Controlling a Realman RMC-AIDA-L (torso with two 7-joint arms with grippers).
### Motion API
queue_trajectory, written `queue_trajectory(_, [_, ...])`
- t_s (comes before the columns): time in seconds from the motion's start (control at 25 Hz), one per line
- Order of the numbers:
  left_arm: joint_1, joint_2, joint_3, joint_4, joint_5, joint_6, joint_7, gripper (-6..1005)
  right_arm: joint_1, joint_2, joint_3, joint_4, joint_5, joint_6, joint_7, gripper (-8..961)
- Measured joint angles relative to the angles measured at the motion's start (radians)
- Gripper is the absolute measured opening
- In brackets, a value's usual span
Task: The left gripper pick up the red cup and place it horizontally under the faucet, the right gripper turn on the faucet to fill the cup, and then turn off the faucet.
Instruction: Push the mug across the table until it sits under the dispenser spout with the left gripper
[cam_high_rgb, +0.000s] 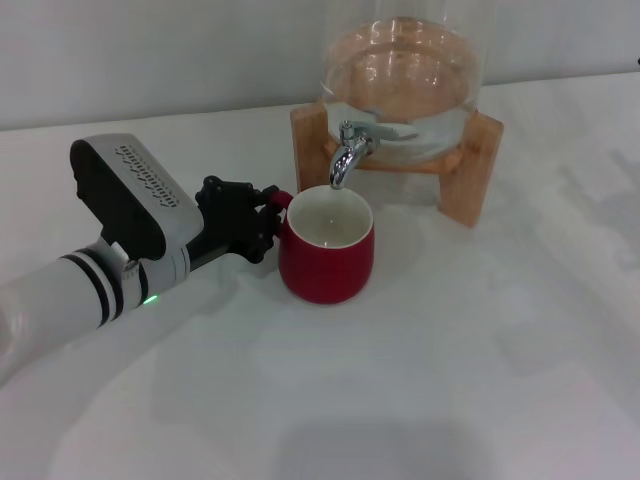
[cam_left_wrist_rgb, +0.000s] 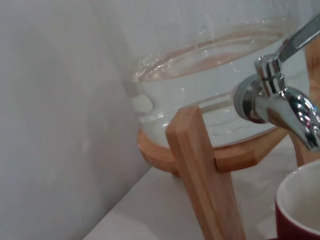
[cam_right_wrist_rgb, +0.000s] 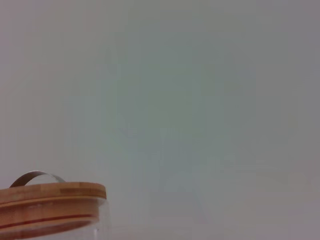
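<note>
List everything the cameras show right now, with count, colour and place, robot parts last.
squat dark-red ceramic cup: one, white inside, upright on the table under the spout.
shiny chrome faucet: one, on the dispenser's front, spout over the cup.
clear glass dispenser: one, holds water, on the stand.
wooden stand: one, light brown, at the table's back.
wooden lid: one, light brown with a metal handle, seen from the right wrist.
white table: one.
left gripper: one, black, at the cup's handle.
right gripper: not in view.

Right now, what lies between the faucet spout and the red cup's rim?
Nothing: in the head view only bare air separates the faucet from the red cup.
</note>
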Motion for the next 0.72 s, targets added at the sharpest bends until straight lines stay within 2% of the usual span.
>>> queue_trajectory(0.72, [-0.008,0.000,0.000,0.023,0.009,-0.045,0.000,104,0.006,0.000,0.001,-0.009,0.001,-0.001,0.000,868])
